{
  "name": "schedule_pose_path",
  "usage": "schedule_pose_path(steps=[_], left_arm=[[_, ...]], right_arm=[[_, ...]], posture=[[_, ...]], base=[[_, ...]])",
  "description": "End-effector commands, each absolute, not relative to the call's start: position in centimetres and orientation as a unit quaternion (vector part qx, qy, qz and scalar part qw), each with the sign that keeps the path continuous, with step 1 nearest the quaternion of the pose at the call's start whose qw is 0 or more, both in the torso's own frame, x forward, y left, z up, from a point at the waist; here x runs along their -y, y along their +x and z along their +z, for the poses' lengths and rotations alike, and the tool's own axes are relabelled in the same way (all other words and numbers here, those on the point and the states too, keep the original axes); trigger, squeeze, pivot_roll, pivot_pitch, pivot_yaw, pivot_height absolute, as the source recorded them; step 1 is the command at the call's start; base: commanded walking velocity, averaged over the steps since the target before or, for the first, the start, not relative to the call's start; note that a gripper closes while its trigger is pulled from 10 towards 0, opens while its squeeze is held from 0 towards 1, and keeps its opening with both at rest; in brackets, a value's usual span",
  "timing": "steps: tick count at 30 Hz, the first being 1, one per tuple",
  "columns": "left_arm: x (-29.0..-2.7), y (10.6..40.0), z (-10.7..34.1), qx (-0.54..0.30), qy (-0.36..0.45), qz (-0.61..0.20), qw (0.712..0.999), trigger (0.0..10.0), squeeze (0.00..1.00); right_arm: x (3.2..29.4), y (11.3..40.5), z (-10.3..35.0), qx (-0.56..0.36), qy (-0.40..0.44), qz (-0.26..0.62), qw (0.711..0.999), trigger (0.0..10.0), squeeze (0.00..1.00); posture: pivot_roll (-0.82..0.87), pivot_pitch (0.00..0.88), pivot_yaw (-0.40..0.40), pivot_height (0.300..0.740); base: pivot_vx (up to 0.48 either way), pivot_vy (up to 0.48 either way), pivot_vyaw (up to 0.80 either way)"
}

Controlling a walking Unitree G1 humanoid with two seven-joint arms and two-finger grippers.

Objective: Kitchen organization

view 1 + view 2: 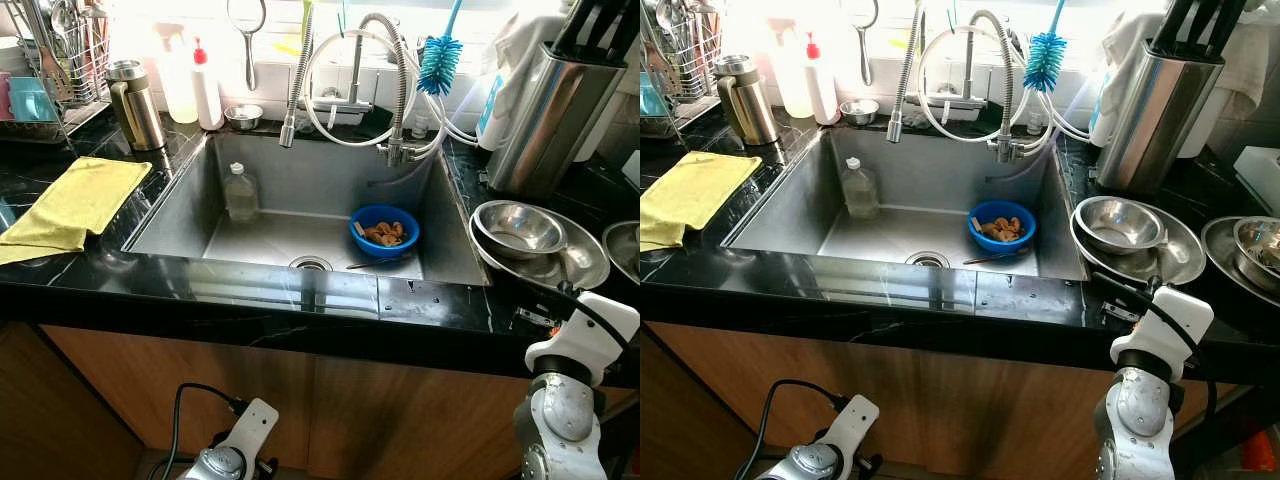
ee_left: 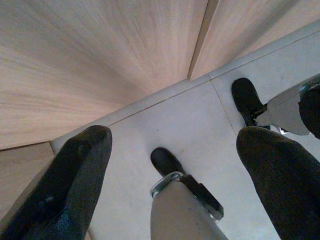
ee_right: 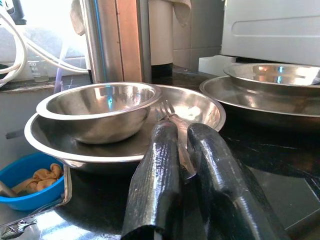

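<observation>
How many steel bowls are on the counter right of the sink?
4, maybe more hidden: a small bowl nested in a wide one beside the sink, and another small bowl nested in a wide one farther right.

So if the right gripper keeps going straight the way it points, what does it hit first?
Probably the big steel bowl: the right gripper, shut on a fork, points at its rim, though depth is unclear.

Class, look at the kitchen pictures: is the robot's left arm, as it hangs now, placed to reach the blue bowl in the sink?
Probably not as it stands. The left gripper hangs low, open, in front of the wooden cabinet doors, below the black counter. The blue bowl sits down in the sink, so the arm would first have to lift over the counter edge.
</observation>
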State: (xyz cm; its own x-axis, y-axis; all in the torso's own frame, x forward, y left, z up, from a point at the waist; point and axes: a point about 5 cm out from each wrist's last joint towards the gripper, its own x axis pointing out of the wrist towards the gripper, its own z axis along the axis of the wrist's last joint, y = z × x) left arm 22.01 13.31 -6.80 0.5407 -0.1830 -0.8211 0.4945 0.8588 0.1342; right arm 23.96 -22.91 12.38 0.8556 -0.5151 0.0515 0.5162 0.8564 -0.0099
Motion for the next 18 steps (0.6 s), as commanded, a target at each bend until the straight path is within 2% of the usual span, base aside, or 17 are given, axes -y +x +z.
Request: schedule_pose_path(steps=[1, 8, 17, 18], left_arm=[[-13.27, 21.97, -6.82, -0.436, 0.182, -0.198, 0.859, 10.0, 0.0], [-13.29, 22.02, -6.79, -0.436, 0.183, -0.197, 0.859, 10.0, 0.0], [-13.26, 22.08, -6.75, -0.435, 0.182, -0.197, 0.86, 10.0, 0.0], [-13.25, 22.08, -6.76, -0.435, 0.182, -0.197, 0.86, 10.0, 0.0]], right_arm=[[23.07, 24.07, 12.63, 0.024, -0.013, -0.273, 0.962, 0.4, 0.0], [23.08, 24.22, 12.82, 0.028, -0.013, -0.274, 0.961, 0.3, 0.0], [23.28, 24.19, 13.2, 0.041, -0.012, -0.289, 0.956, 0.6, 0.0], [23.37, 24.14, 13.31, 0.044, -0.012, -0.295, 0.955, 1.5, 0.0]], posture=[[0.01, 0.01, -0.032, 0.736], [0.01, 0.008, -0.032, 0.736], [0.01, 0.006, -0.034, 0.736], [0.01, 0.006, -0.034, 0.736]], base=[[0.0, 0.0, 0.0], [0.0, 0.0, 0.0], [0.0, 0.0, 0.0], [0.0, 0.0, 0.0]])
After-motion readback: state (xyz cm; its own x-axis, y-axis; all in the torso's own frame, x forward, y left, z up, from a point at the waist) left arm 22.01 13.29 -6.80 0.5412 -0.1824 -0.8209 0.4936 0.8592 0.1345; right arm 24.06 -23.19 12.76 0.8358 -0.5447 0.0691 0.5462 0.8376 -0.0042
